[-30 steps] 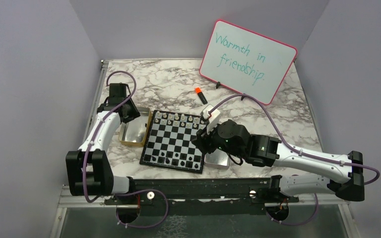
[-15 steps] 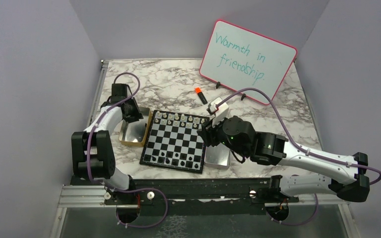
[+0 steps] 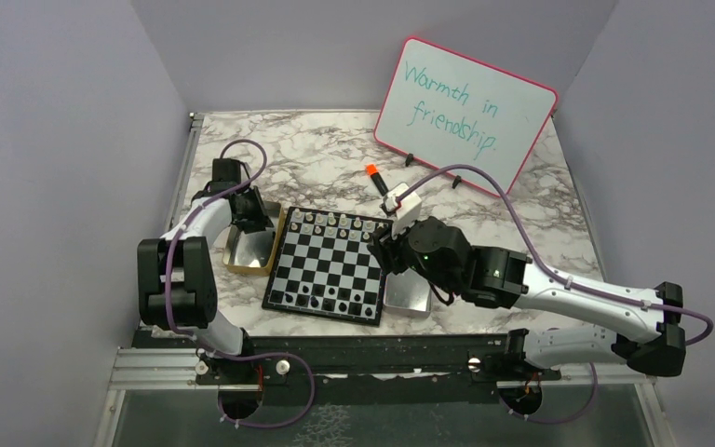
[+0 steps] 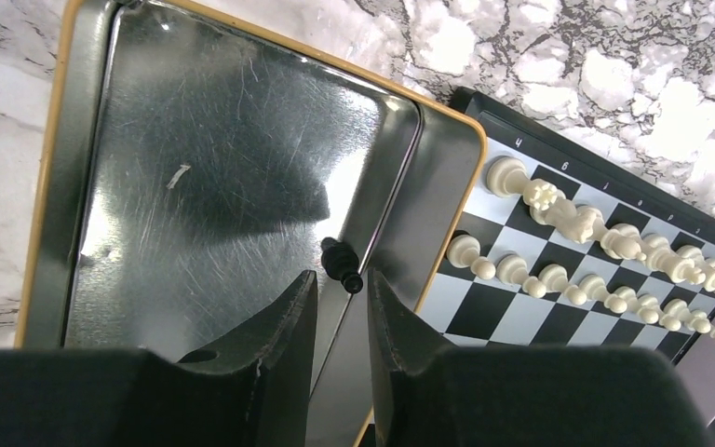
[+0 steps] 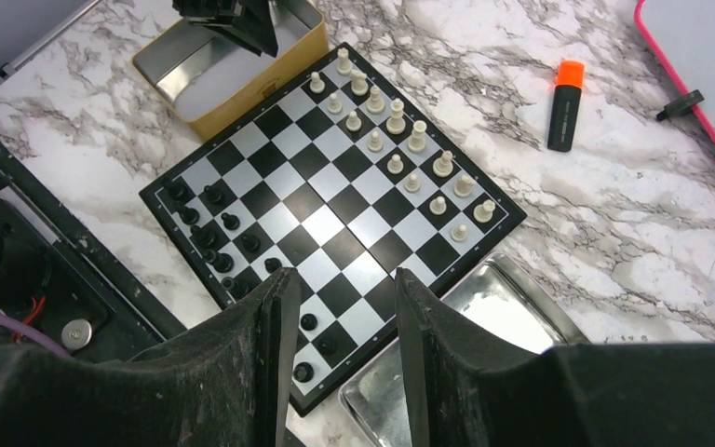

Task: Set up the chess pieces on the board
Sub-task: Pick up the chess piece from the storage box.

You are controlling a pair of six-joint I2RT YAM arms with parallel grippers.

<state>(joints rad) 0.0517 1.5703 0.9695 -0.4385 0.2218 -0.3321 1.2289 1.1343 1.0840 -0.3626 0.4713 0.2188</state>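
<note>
Hovering my left pincer [image 4: 341,277] inside the gold tray [image 4: 195,140], jaws narrow and empty; one black piece [image 4: 342,265] lies just beyond the tips. My right pincer [image 5: 346,277] hangs half-open, empty, above the board [image 5: 321,223], which sits on the desk [image 5: 614,186] between the gold tray and silver tray [image 5: 493,303].

Top external: mounted high behind the arm bases, looking down and forward; distant; whole marble table [image 3: 317,154] in frame, chessboard [image 3: 328,265] at centre, whiteboard [image 3: 465,112] upper right.

Left wrist: very close, tilted down past left gripper [image 4: 340,276] at lower centre; gold tray [image 4: 48,186] fills the left, chessboard corner at right edge.

Right wrist: mid-height, looking down past right gripper [image 5: 346,275] at bottom; entire chessboard centred, orange-capped marker [image 5: 563,102] upper right.

Shared: all three show chessboard and gold tray; right wrist also catches left gripper, upper left.
</note>
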